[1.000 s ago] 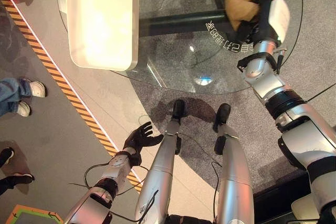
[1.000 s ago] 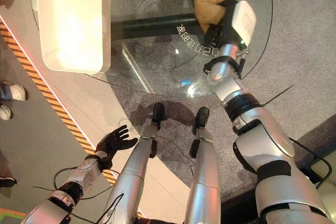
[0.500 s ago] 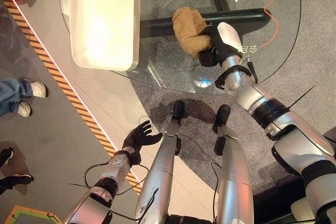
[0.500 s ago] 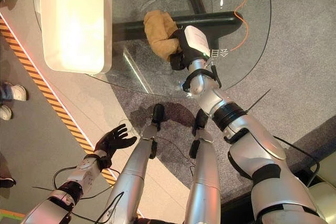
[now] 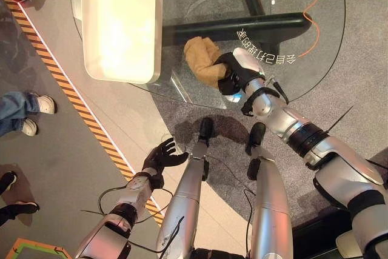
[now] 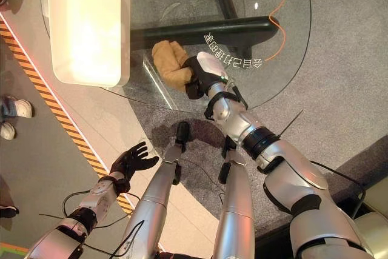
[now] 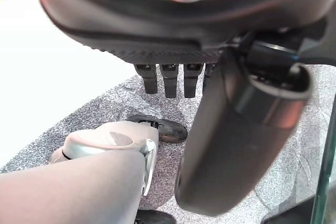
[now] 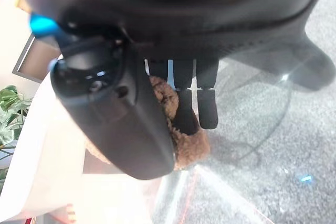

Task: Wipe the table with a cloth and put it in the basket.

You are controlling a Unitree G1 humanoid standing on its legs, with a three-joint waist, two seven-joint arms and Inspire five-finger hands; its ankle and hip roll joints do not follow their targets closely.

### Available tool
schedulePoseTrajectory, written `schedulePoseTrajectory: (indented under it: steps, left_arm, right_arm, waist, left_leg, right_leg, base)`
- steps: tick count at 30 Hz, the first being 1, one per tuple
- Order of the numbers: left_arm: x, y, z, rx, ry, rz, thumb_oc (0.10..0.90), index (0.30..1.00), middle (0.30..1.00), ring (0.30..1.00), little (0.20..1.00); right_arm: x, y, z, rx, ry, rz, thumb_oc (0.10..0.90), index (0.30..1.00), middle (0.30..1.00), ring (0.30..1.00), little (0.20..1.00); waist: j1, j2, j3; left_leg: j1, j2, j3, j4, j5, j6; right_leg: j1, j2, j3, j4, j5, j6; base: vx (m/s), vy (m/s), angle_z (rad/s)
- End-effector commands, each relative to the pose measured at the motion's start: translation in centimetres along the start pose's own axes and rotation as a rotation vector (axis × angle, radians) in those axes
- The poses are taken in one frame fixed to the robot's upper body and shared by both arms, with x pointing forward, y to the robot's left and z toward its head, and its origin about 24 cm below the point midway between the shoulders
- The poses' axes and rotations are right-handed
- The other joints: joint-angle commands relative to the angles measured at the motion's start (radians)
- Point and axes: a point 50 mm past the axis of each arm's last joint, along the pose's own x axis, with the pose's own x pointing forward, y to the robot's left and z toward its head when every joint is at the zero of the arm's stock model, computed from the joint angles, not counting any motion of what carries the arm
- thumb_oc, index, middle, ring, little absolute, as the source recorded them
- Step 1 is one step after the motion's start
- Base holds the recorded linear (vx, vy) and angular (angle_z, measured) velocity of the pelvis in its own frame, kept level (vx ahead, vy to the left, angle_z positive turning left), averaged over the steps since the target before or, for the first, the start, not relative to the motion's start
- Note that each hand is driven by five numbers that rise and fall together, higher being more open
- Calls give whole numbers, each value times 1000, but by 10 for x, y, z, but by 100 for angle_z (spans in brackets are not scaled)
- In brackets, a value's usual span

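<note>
While the right hand (image 5: 237, 72) has its fingers curled over the tan cloth (image 5: 202, 59) and presses it on the glass table (image 5: 303, 71), the wiping step looks to be in hand. The cloth lies just ahead of that hand's palm, close to the table's near rim. A pale basket (image 5: 121, 22) sits well off to that hand's left, its near end overhanging the same rim. The next move probably calls for more strokes, then a lift and a carry leftward to the basket. Bare glass lies open beyond and to the right of the hand; toward the robot the rim is close, so a pull that way risks dragging the cloth off. The left hand (image 5: 162, 158) hangs low with fingers spread, holding nothing.
</note>
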Motion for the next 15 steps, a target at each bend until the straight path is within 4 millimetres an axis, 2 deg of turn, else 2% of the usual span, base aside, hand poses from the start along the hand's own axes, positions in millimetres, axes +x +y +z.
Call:
schedulePoseTrajectory:
  steps: [1, 4, 7, 15]
  left_arm:
    - [-2, 2, -10, -16, 21, 37, 800, 900, 900, 900, 900]
    - [-2, 4, -7, -27, -2, 61, 800, 900, 900, 900, 900]
    - [-2, 10, 4, -129, -75, 157, 800, 900, 900, 900, 900]
    - [-11, 55, 44, -475, -307, 567, 800, 900, 900, 900, 900]
  right_arm:
    - [0, 20, 53, 54, -220, 66, 100, 300, 300, 300, 200]
    - [1, 18, 51, 50, -212, 49, 100, 300, 300, 300, 200]
    - [2, 12, 47, 76, -187, 9, 100, 300, 300, 300, 200]
    - [10, -14, 23, 229, -62, -209, 100, 300, 300, 300, 200]
  waist:
    - [23, 13, -22]
    - [24, 12, -22]
    - [26, 14, -22]
    - [45, 13, -22]
  left_leg:
    - [-2, -49, 101, 44, -43, 58]
    - [-1, -49, 100, 46, -43, 58]
    - [4, -49, 98, 45, -43, 58]
    - [25, -51, 78, 42, -45, 55]
  right_leg:
    - [21, 48, -67, -44, -24, 1]
    - [21, 47, -68, -43, -21, 3]
    - [22, 47, -66, -40, -22, 3]
    - [43, 43, -65, -30, -35, 0]
  base:
    - [0, 0, 0]
    - [0, 0, 0]
    - [0, 0, 0]
    - [-1, -4, 0]
